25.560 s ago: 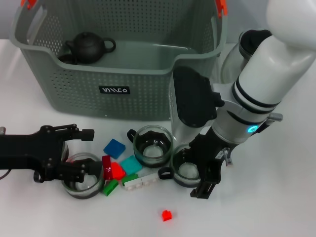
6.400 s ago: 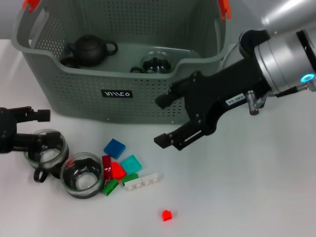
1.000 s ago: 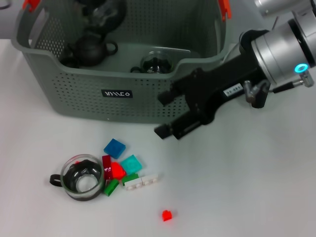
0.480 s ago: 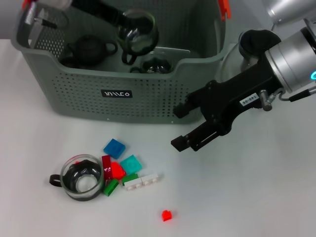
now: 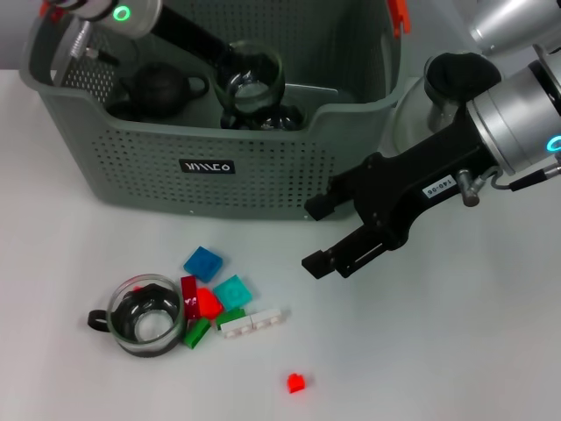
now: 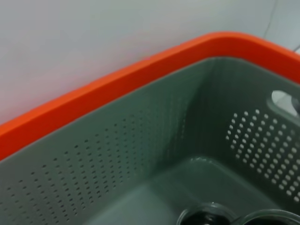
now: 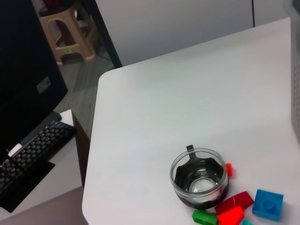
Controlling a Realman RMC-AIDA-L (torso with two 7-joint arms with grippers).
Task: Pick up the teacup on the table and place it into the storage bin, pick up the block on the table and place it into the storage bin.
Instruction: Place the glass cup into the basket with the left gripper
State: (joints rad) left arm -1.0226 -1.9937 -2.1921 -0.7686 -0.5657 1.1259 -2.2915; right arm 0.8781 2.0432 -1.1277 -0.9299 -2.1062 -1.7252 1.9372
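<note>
The grey-green storage bin point(image 5: 131, 149) stands at the back of the white table; the left wrist view looks down inside the storage bin point(image 6: 140, 140). My left gripper point(image 5: 230, 63) reaches into it from the back left, shut on a glass teacup point(image 5: 252, 74) held just above another glass cup point(image 5: 279, 116). A second teacup point(image 5: 145, 314) sits on the table at the front left, seen also as teacup point(image 7: 200, 178). Beside it lies a cluster of blocks: blue block point(image 5: 202, 263), teal block point(image 5: 232, 291), red block point(image 5: 207, 303). My right gripper point(image 5: 319, 235) hovers open and empty in front of the bin's right end.
A black teapot point(image 5: 158, 88) lies in the bin's left part. A white brick point(image 5: 252, 322) and green brick point(image 5: 197, 332) lie in the cluster. A small red block point(image 5: 296, 381) sits alone near the front edge. The table's corner point(image 7: 105, 77) shows, with a stool point(image 7: 65, 28) beyond.
My left gripper has carried the glass teacup rightward into the bin. My right gripper has moved up.
</note>
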